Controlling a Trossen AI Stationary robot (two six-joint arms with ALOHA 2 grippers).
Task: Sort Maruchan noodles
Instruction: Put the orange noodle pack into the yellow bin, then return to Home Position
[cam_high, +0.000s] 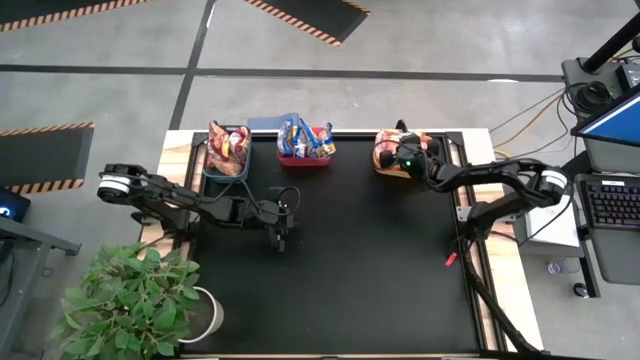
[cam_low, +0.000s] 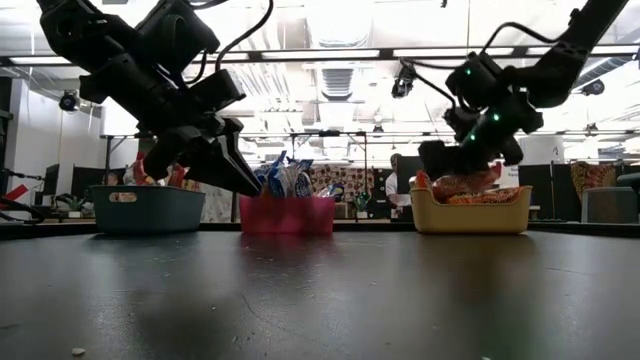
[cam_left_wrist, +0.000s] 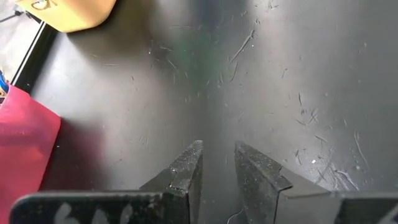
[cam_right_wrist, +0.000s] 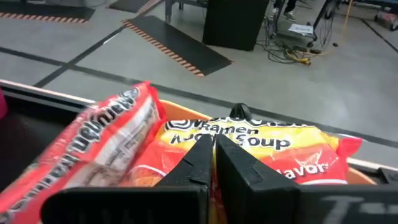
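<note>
The Maruchan noodles lie in three bins along the table's far edge. Red-orange packets (cam_high: 228, 143) are in the teal-blue bin (cam_high: 212, 168). Blue-and-yellow packets (cam_high: 303, 138) are in the red bin (cam_high: 300, 159). Orange packets (cam_right_wrist: 280, 155) and a red-orange one (cam_right_wrist: 106, 149) are in the orange bin (cam_low: 470, 215). My right gripper (cam_right_wrist: 214, 149) is shut right over the orange bin's packets (cam_high: 385, 152), with nothing seen between its fingers. My left gripper (cam_left_wrist: 217, 155) hangs open and empty over the black mat (cam_high: 350, 260), in front of the red bin. My right gripper points slantwise down at the packets in the orange bin. I cannot tell whether its shut fingertips (cam_right_wrist: 199, 155) touch the orange packet just beyond them.
A potted plant (cam_high: 135, 300) stands at the table's near left corner. A small red thing (cam_high: 450, 260) lies at the mat's right edge. The mat's middle and near part is bare. A keyboard (cam_high: 610, 205) and cables are off the table to the right.
</note>
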